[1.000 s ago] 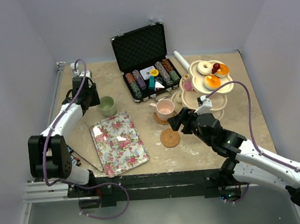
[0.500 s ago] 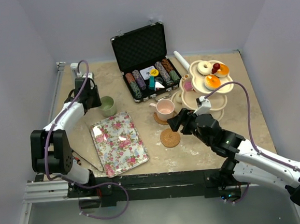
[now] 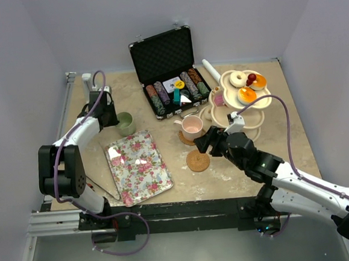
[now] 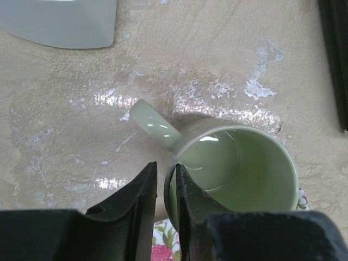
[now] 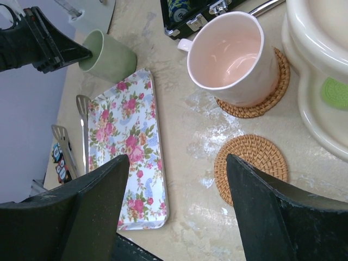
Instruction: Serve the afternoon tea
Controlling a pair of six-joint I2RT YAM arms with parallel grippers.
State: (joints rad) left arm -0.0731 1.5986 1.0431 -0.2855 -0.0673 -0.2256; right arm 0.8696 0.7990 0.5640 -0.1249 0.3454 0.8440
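The green cup (image 3: 125, 123) stands on the table left of the poker case, its handle (image 4: 154, 124) pointing away from the tray. My left gripper (image 3: 110, 115) (image 4: 166, 166) is closed on the cup's wall beside the handle, one finger inside the rim and one outside. The pink cup (image 3: 192, 126) (image 5: 231, 57) sits upright on a woven coaster. Behind it stands the cream tiered stand (image 3: 259, 119) (image 5: 321, 117) with donuts (image 3: 238, 78) and small cakes on top. My right gripper (image 3: 202, 141) (image 5: 176, 157) hovers open near an empty woven coaster (image 3: 197, 161) (image 5: 250, 166).
A floral tray (image 3: 138, 165) (image 5: 128, 141) lies at the front left with metal utensils (image 5: 81, 119) along its left edge. An open black case of poker chips (image 3: 170, 76) stands at the back centre. Walls close in the table on the left, back and right.
My left gripper has slid toward the green cup and its jaws have narrowed onto the cup's wall. The right arm has stayed where it was.
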